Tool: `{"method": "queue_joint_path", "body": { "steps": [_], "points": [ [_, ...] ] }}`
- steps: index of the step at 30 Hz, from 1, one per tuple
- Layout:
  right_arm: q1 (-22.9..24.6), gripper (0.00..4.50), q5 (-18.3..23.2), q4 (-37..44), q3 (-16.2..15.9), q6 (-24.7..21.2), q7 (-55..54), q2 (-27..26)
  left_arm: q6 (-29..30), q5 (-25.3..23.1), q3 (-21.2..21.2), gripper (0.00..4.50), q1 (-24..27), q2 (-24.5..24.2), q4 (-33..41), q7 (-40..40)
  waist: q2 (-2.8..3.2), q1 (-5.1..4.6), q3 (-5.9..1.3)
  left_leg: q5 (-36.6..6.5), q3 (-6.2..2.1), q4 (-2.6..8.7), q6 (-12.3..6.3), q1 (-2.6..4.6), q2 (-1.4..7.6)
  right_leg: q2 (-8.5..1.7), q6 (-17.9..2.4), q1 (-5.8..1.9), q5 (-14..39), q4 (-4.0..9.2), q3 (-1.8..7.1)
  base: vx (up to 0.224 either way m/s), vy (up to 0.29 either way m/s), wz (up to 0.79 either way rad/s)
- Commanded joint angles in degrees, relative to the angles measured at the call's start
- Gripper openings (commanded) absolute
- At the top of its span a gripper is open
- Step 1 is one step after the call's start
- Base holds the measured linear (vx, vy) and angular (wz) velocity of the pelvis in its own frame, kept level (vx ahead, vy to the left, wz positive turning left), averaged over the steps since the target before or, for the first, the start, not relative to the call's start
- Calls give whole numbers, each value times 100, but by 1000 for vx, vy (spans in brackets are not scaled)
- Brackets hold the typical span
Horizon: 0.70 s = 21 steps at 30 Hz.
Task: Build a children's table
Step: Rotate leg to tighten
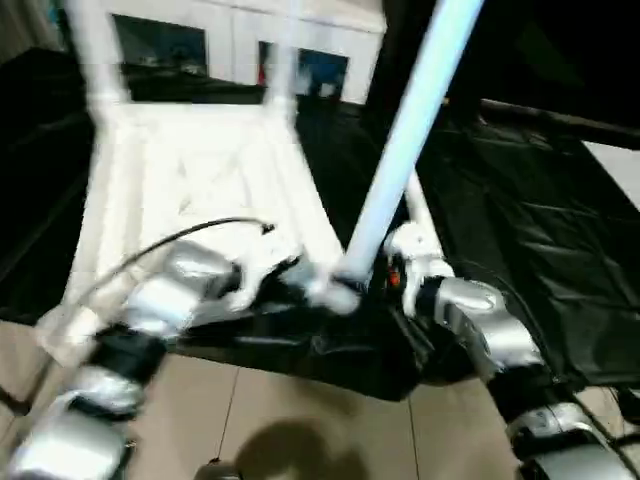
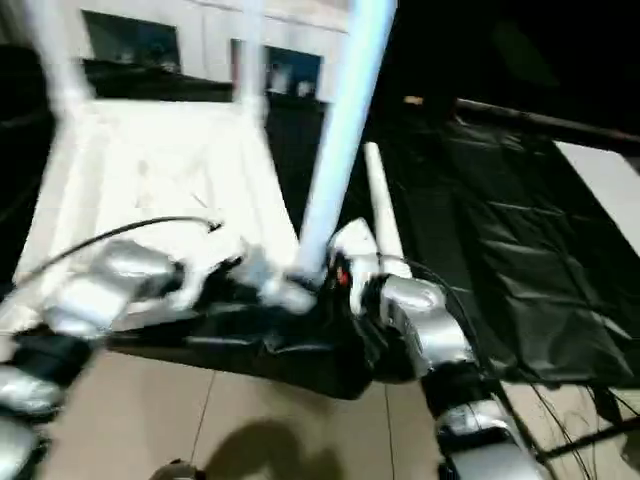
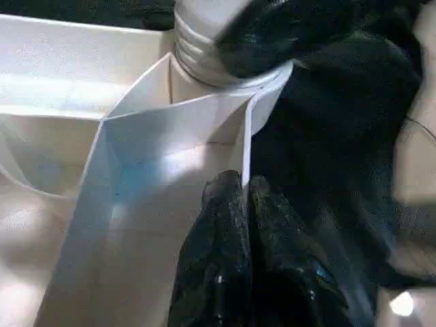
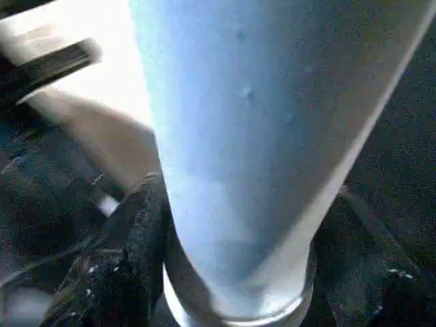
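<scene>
Black-sheeted work table (image 1: 540, 230) over beige floor tiles (image 1: 300, 420).

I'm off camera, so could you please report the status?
Left gripper shut on tabletop rim. Right gripper around pale-blue leg, at corner socket. Loose leg lies beside.

Both forearms (image 1: 165, 295) are shiny silver shells joined by black rings, with white housings just behind each pincer. A thin black cable (image 1: 175, 240) arcs over the left forearm behind the left pincer (image 3: 245, 197), whose fingers (image 3: 218, 272) are glossy, knobbly black. An orange-red spot (image 1: 394, 279) sits on the white housing behind the right pincer (image 4: 238, 272).
</scene>
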State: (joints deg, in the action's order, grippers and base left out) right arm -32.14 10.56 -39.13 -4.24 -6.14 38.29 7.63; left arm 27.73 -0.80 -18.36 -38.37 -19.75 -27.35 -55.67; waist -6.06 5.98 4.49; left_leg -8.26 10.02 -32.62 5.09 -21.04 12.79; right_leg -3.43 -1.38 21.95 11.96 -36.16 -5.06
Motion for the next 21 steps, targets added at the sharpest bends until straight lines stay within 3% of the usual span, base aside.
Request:
{"method": "queue_joint_path", "body": {
  "steps": [1,5,8,12,13,14,16,19,21],
  "points": [
    [-129,259,-36,-622,208,-176,-963,-232,85,2,368,0,-274,248,-328,781,56,-9,-391,-1452,-44,356,269,73,98,-545,-739,-202,2020,560,335,0,0,0],
    [-667,259,13,-1460,627,-60,-2516,-664,-11,-86,613,0,-713,632,-1049,1763,66,-82,-414,-1371,-42,346,323,85,89,-520,-719,-170,1827,529,337,0,0,0],
    [-819,259,-139,-1692,611,97,-2799,-733,-147,-128,657,0,-879,766,-1356,2036,69,-69,-446,-1093,-21,331,233,55,84,-489,-759,-202,1033,457,346,0,0,0],
    [-878,259,-225,-1807,620,290,-2754,-800,-307,-178,590,0,-965,852,-1576,2050,71,-41,-456,-844,0,315,98,51,76,-482,-888,-235,410,400,351,0,0,0],
    [-861,312,-107,-1764,686,303,-2544,-837,-332,-169,586,0,-960,857,-1582,2025,106,-32,-452,-858,-3,319,74,51,76,-483,-909,-243,386,399,350,0,0,0],
    [-865,312,27,-1748,765,335,-2344,-880,-399,-168,568,0,-973,866,-1636,1996,81,-34,-448,-941,3,319,38,52,77,-484,-910,-248,432,417,353,0,0,0],
    [-861,328,146,-1648,785,392,-2062,-909,-513,-136,569,0,-982,882,-1699,1945,112,-17,-430,-1109,-3,330,24,60,84,-494,-898,-243,673,450,351,0,0,0],
    [-863,348,-32,-1512,591,566,-2080,-821,-699,-115,547,0,-1013,893,-1786,1902,92,-62,-434,-1198,-30,349,117,28,84,-510,-791,-269,1128,489,333,0,0,0],
    [-751,348,-71,-1153,527,613,-1949,-729,-897,-100,559,0,-1023,911,-1809,1890,81,-55,-440,-1112,-25,337,109,26,83,-509,-790,-262,1105,496,340,0,0,0]
  ]
}}
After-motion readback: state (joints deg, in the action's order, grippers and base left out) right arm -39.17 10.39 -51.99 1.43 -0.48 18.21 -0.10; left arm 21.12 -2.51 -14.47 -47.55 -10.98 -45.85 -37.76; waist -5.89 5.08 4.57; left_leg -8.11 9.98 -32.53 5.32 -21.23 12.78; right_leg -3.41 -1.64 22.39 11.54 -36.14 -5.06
